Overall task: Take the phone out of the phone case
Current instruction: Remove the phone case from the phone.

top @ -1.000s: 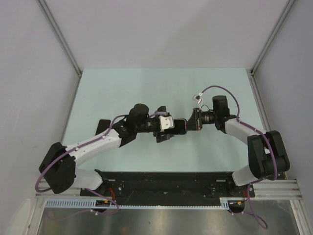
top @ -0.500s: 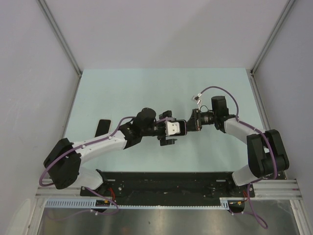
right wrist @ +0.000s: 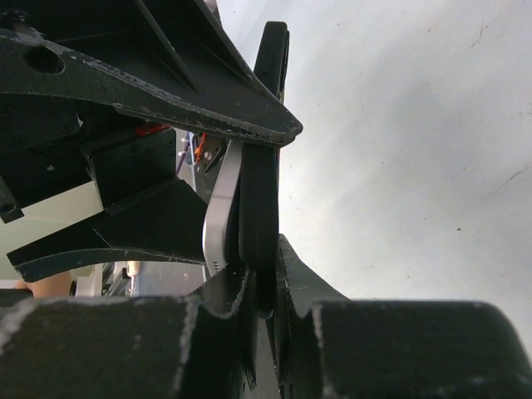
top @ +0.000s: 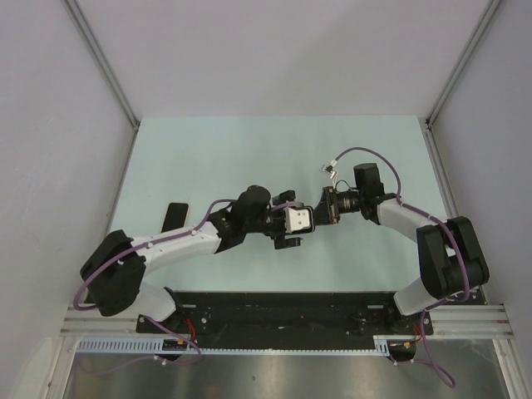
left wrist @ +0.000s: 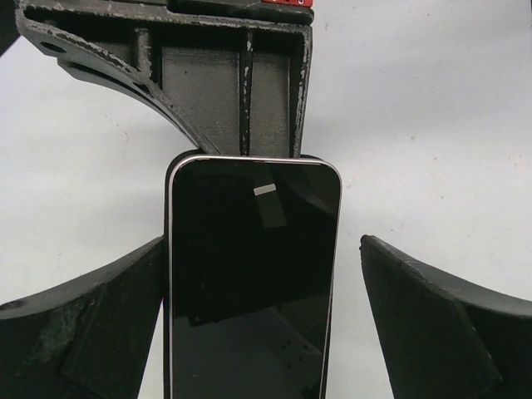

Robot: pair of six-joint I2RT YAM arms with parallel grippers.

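Note:
In the left wrist view the phone (left wrist: 253,283) shows a dark screen and a silver rim. It stands on edge between my two grippers. My left gripper (left wrist: 263,241) is open around it: the left finger touches the phone's side and the right finger (left wrist: 432,324) stands apart. My right gripper (right wrist: 264,274) is shut on the black phone case (right wrist: 262,191), whose near end has parted from the phone's silver edge (right wrist: 218,216). In the top view the left gripper (top: 298,221) and right gripper (top: 322,208) meet at mid-table.
A flat black object (top: 173,218) lies on the pale green table (top: 249,150) at the left, beside the left arm. Grey walls enclose the table on three sides. The right arm's purple cable (top: 366,151) loops above its wrist.
My left gripper has moved right, further along the phone toward the right gripper. The right gripper has shifted slightly left and keeps its hold.

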